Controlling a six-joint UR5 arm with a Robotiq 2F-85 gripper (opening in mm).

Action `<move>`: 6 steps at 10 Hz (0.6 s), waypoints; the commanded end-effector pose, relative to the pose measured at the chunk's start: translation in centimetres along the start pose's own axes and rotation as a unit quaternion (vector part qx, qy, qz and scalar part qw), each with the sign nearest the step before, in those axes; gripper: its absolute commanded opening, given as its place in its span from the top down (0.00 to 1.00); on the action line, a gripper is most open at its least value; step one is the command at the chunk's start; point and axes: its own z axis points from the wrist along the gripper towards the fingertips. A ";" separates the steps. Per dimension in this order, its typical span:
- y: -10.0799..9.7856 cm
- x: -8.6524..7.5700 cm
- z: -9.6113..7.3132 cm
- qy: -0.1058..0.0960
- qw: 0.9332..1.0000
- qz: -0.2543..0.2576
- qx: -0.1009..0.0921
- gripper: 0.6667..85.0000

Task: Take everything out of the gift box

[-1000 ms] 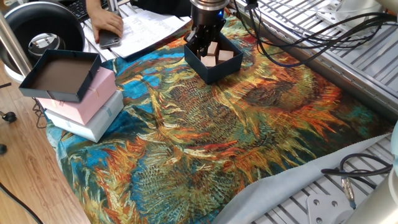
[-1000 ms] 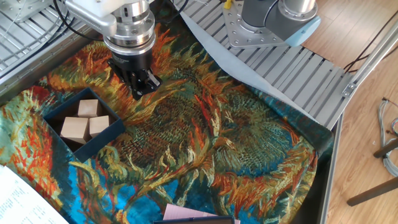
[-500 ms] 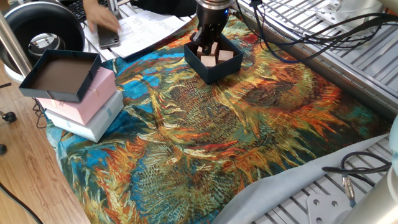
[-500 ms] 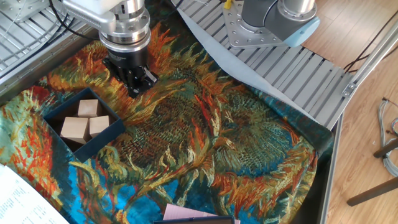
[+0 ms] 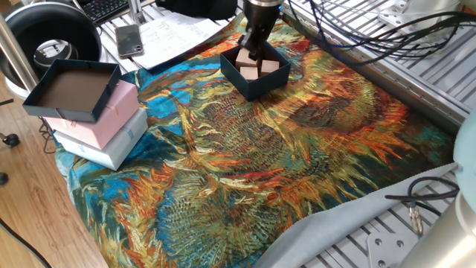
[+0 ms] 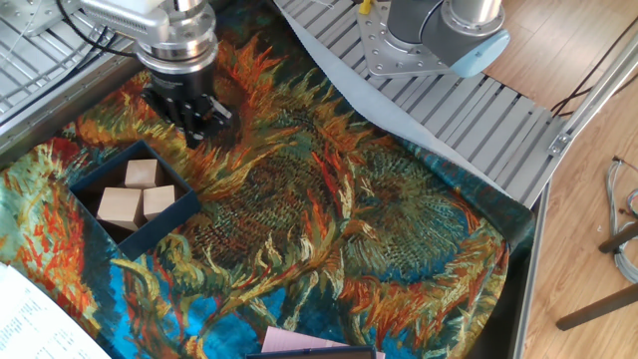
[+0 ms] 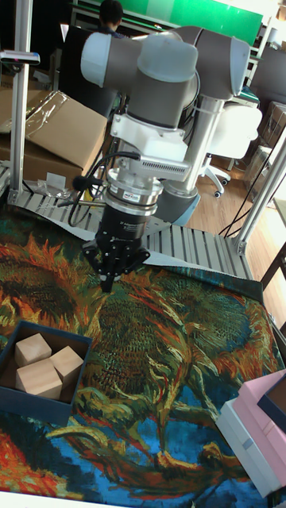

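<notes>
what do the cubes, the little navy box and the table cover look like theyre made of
Cubes: likely unfinished wood, pale tan with matte faces and sharp edges. Gift box: probably cardboard, thin straight walls, matte navy outside, dark inside. Cover: seemingly printed fabric, a sunflower painting pattern with soft creases and a draped edge.

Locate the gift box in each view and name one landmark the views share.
One fixed view: gift box, top centre, below the gripper.
The other fixed view: left edge, gripper up-right of it.
Tall fixed view: lower left.
Shared landmark: the sunflower cloth beneath it.
</notes>
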 end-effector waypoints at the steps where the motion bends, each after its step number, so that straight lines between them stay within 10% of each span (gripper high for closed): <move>1: -1.6 0.0 0.6 -0.018 0.999 -0.044 0.008 0.98; 6: -1.5 0.0 1.6 -0.036 0.997 -0.066 0.004 0.98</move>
